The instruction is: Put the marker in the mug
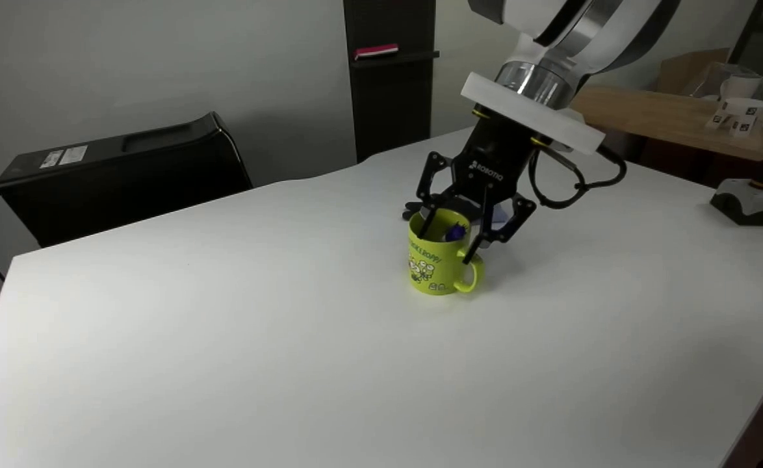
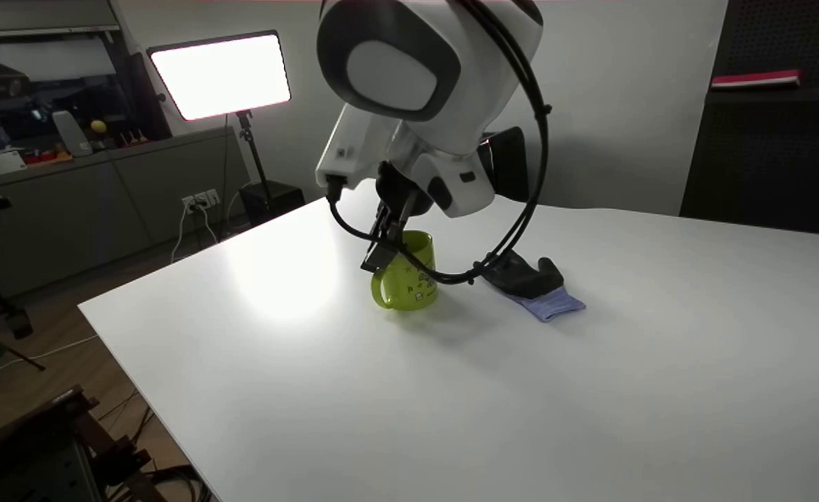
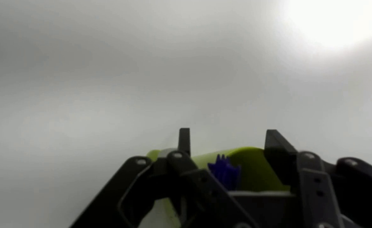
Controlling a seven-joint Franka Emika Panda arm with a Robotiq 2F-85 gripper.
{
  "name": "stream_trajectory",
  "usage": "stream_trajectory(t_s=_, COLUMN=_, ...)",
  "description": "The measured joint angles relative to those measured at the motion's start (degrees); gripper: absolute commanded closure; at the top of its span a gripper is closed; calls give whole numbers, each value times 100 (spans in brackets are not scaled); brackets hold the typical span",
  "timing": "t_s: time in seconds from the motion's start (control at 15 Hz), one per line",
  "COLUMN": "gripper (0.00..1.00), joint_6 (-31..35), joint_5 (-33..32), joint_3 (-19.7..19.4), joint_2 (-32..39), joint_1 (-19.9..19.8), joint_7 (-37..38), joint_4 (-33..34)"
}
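Observation:
The lime-green mug [image 1: 428,270] stands upright on the white table, and it also shows in an exterior view [image 2: 415,287] and the wrist view [image 3: 257,169]. A dark blue-purple capped end of the marker [image 1: 455,232] shows at the mug's mouth; it also shows in the wrist view [image 3: 225,174]. The marker's white body is hidden. My gripper [image 1: 444,248] is over the mug, tilted, with its fingers apart. One finger overlaps the mouth; the other is on the handle side. In the wrist view, the purple end shows between the fingers [image 3: 227,130], apart from the right one.
A black glove with a blue-purple cuff [image 2: 524,282] lies on the table [image 2: 626,390] beside the mug, partly behind the gripper in an exterior view. A black box-shaped unit [image 1: 128,169] stands past the table's far edge. A lit panel lamp [image 2: 221,75] stands behind.

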Motion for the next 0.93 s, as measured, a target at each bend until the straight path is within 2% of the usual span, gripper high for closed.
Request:
stream_trajectory(t_s=0.2, gripper=0, joint_6=32, joint_5=-257, joint_3=0, joint_2=2, joint_1=146, joint_7=4, joint_4=3)
stream_trajectory(t_s=0.47, gripper=0, joint_6=513, joint_5=-1191, joint_3=-17, joint_2=-113, joint_1=493, joint_7=167, joint_4=-14)
stream_trajectory(t_s=0.73, gripper=0, joint_6=1031, joint_5=-2175, joint_3=-9, joint_2=-562, joint_1=851, joint_7=552, joint_4=-157)
stream_trajectory(t_s=0.93, gripper=0, joint_6=1145, joint_5=-2719, joint_3=67, joint_2=-979, joint_1=955, joint_7=717, joint_4=-344)
